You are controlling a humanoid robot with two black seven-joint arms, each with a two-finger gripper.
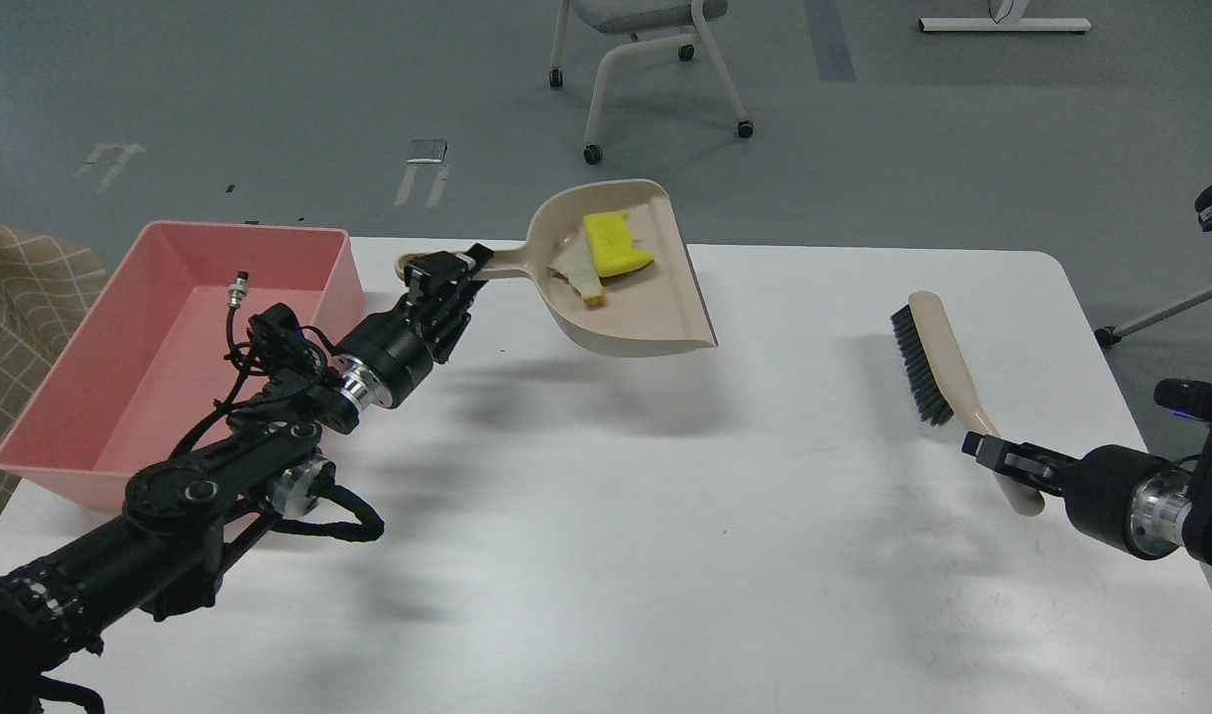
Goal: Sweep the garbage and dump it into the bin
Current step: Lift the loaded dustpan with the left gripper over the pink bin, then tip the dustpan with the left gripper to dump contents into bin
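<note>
My left gripper (447,276) is shut on the handle of the beige dustpan (646,307) and holds it lifted above the white table (606,555). In the pan lie the garbage: a yellow sponge chunk (614,244) and a white bread slice (578,272) with tan crust. The pink bin (184,352) stands at the table's left, empty, to the left of the dustpan. My right gripper (998,458) is shut on the handle of a beige brush (935,362) with black bristles, held near the table's right side.
A wheeled chair (646,69) stands on the grey floor beyond the table. A beige checked cloth (21,288) lies left of the bin. A chair leg (1161,317) shows at the right edge.
</note>
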